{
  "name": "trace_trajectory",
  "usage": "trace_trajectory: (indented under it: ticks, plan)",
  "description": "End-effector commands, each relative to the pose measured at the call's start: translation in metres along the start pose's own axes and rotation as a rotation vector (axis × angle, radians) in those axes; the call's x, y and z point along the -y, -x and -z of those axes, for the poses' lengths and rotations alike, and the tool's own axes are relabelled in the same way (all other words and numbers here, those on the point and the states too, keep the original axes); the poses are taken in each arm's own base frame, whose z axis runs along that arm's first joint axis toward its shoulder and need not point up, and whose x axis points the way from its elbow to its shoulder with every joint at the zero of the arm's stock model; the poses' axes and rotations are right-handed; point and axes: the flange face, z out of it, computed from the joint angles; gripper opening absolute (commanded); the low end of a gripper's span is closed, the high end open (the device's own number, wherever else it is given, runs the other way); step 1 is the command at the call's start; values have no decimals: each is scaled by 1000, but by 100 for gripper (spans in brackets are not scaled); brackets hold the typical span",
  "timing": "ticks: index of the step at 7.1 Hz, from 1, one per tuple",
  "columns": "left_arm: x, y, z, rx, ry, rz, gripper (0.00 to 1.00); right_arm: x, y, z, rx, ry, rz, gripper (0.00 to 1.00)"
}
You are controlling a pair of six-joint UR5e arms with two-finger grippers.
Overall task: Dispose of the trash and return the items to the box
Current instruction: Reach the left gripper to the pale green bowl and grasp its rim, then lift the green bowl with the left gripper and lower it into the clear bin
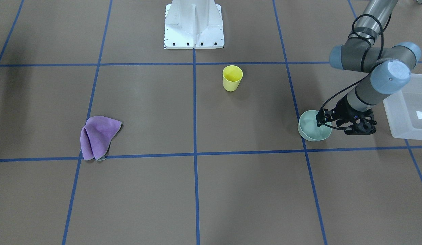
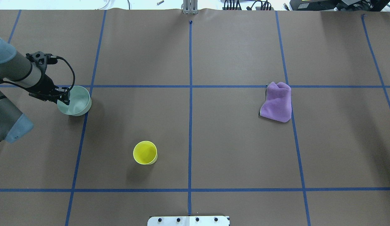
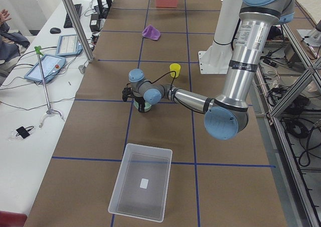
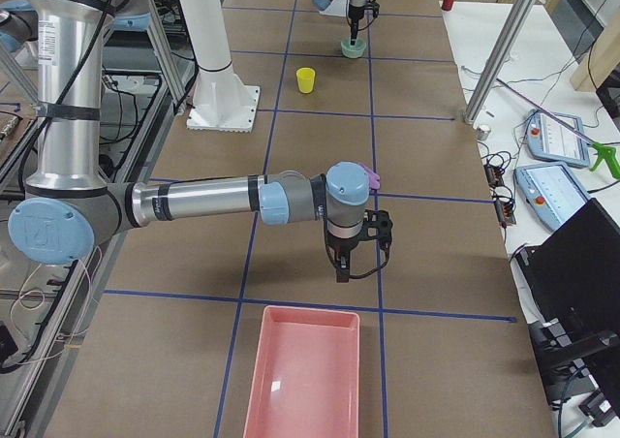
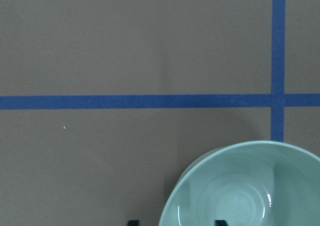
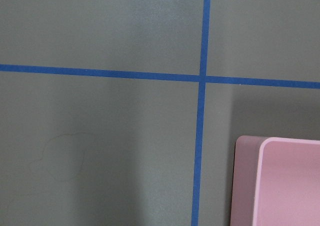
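Mint-green round plastic bowl [image 5: 245, 196] sits upright on the brown counter [image 2: 232, 150], apart from the frosted translucent rectangular bin [image 3: 143, 166]. Left gripper [image 2: 63, 99] jaws are spread, straddling its rim. Right gripper [image 4: 344, 268] hangs by a pink tray [image 4: 305, 370], and I can't tell how its jaws stand.

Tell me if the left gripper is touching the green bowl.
Cannot tell. In the wrist view the left gripper straddles the rim of the bowl, fingertips barely in frame.

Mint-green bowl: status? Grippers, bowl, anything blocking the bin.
Left gripper half open and closing, straddling rim of pale mint-green round plastic bowl. Right gripper near pink plastic tray, state unclear. Bowl outside translucent white plastic bin; nothing between them.
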Motion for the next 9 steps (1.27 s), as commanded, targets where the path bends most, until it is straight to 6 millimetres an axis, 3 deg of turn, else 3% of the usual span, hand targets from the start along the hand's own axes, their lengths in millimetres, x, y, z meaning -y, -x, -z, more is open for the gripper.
trace_trajectory:
  ticks: [1, 2, 3, 4, 6, 7, 8, 9]
  plan:
    - [2, 0, 8, -12, -5, -3, 0, 0, 1, 1, 0, -2, 2, 100]
    - [14, 16, 39, -66, -1, 20, 0, 1, 2, 2, -1, -4, 4, 100]
    - [31, 58, 86, -156, -3, -9, 0, 1, 2, 2, 1, -4, 4, 100]
    - [45, 119, 127, -193, -36, -52, 0, 1, 1, 1, -1, -3, 3, 100]
    - [46, 274, 167, -126, -62, -135, 0, 2, 3, 1, 1, -2, 6, 100]
    - [42, 332, 169, -111, -32, -162, 0, 2, 5, 2, 3, -4, 10, 100]
    - [37, 362, 167, -102, -29, -178, 0, 2, 7, 1, 15, -2, 12, 100]
    - [27, 377, 154, -102, -10, -165, 0, 2, 7, 1, 17, -1, 13, 100]
